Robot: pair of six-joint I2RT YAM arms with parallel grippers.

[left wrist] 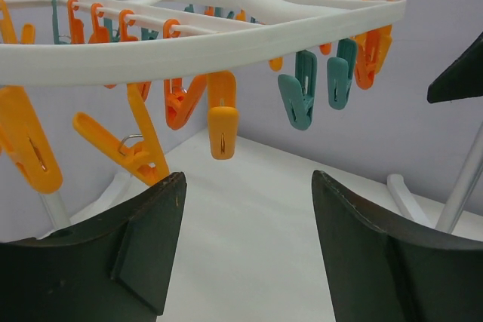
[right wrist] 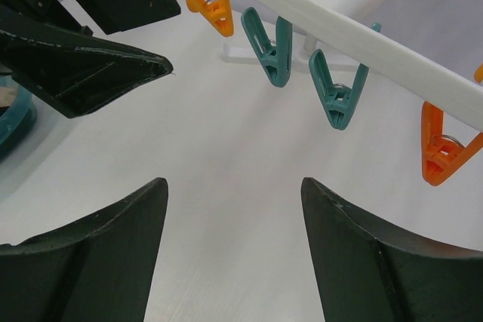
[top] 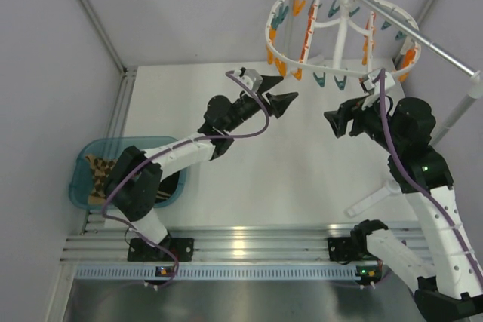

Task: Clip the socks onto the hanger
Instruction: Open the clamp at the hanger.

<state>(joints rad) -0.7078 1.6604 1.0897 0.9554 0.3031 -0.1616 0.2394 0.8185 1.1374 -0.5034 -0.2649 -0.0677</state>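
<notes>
The white oval hanger (top: 345, 28) hangs at the back right, with orange and teal clips dangling from its rim. The argyle socks (top: 96, 169) lie in a teal basin (top: 81, 185) at the left, partly hidden by my left arm. My left gripper (top: 285, 103) is open and empty, raised just left of and below the hanger. In the left wrist view (left wrist: 249, 186) the hanger rim (left wrist: 226, 39) and an orange clip (left wrist: 223, 122) hang just ahead. My right gripper (top: 333, 124) is open and empty below the hanger. In the right wrist view (right wrist: 234, 190) teal clips (right wrist: 272, 50) hang ahead.
A grey metal rod (top: 423, 39) carries the hanger, and its white stand foot (top: 370, 201) rests on the table at the right. The two grippers face each other with a small gap between them. The left gripper (right wrist: 98, 58) shows in the right wrist view.
</notes>
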